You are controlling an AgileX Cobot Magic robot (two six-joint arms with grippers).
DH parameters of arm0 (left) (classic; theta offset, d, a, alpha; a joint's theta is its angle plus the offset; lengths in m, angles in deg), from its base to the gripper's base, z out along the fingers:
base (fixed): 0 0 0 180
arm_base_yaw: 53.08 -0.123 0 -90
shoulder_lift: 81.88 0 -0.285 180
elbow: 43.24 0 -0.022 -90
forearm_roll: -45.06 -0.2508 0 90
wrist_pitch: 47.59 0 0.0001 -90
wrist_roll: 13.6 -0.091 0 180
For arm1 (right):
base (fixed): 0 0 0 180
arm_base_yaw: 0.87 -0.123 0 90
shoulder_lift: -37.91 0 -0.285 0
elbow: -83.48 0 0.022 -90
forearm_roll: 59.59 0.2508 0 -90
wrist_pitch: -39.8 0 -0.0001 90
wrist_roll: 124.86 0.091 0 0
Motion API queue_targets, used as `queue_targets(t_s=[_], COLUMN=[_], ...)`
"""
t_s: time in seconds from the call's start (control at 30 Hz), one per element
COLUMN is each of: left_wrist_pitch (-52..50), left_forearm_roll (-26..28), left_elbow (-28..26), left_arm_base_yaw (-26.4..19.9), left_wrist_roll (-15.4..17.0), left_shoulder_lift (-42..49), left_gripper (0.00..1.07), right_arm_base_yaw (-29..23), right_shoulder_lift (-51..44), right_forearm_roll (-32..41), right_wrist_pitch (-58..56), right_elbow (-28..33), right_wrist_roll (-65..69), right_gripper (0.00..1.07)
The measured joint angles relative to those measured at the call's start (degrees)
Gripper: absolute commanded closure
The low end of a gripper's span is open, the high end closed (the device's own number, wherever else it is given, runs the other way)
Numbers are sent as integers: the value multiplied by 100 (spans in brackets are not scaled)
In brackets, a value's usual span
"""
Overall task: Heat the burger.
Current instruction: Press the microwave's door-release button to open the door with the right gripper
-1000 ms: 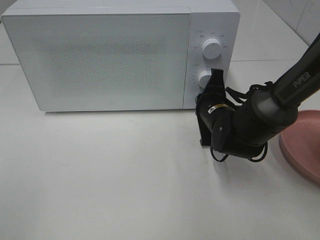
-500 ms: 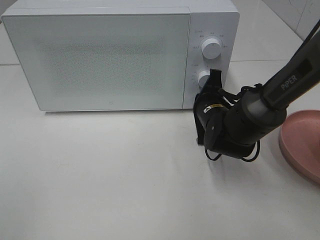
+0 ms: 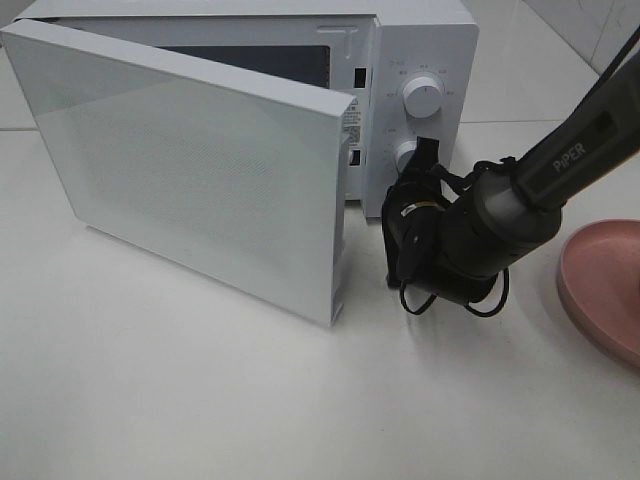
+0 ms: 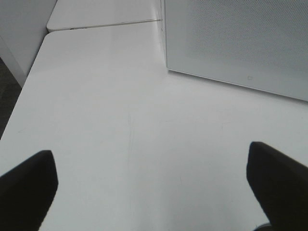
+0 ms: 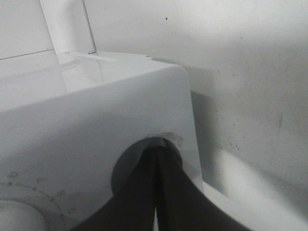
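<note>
The burger is out of view in every frame. The white microwave [image 3: 425,40] stands at the back of the table with its door [image 3: 190,170] swung partly open to the left, showing a dark slice of the cavity [image 3: 260,62]. My right gripper [image 3: 424,160] is shut, its tips pressed against the control panel just under the lower knob [image 3: 407,155]. In the right wrist view the shut fingertips [image 5: 156,151] sit in a round recess of the panel. My left gripper [image 4: 154,183] is open and empty above the bare table, and it does not show in the exterior high view.
A pink plate [image 3: 605,290] lies at the right edge of the table, with nothing on its visible part. The upper knob [image 3: 423,97] is above my right gripper. The open door's white panel [image 4: 240,43] shows ahead of the left gripper.
The microwave door, closed in both earlier frames, has sprung open and swung out to the left. My right arm has shifted slightly left and closer to the panel.
</note>
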Motion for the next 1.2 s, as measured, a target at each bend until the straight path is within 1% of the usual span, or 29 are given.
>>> queue_targets(t_s=[0.37, 0.47, 0.53, 0.97, 1.13, 1.2], left_wrist_pitch=[0, 0, 0, 0, 0, 0], left_forearm_roll=[0, 0, 0, 0, 0, 0], left_elbow=[0, 0, 0, 0, 0, 0], left_arm_base_yaw=[0, 0, 0, 0, 0, 0], left_wrist_roll=[0, 0, 0, 0, 0, 0], left_shoulder_lift=[0, 0, 0, 0, 0, 0], left_gripper=[7, 7, 7, 7, 7, 7], right_arm_base_yaw=[17, 40, 69, -23, -23, -23], right_shoulder_lift=[-69, -120, -189, -642, -1003, -1255], right_forearm_roll=[0, -103, -332, -533, -561, -561], right_wrist_pitch=[-57, -69, -57, -115, -315, -424], right_elbow=[17, 86, 218, 670, 940, 1157], right_wrist_roll=[-103, -160, -309, -453, -699, -934], right_gripper=[107, 107, 107, 107, 107, 107])
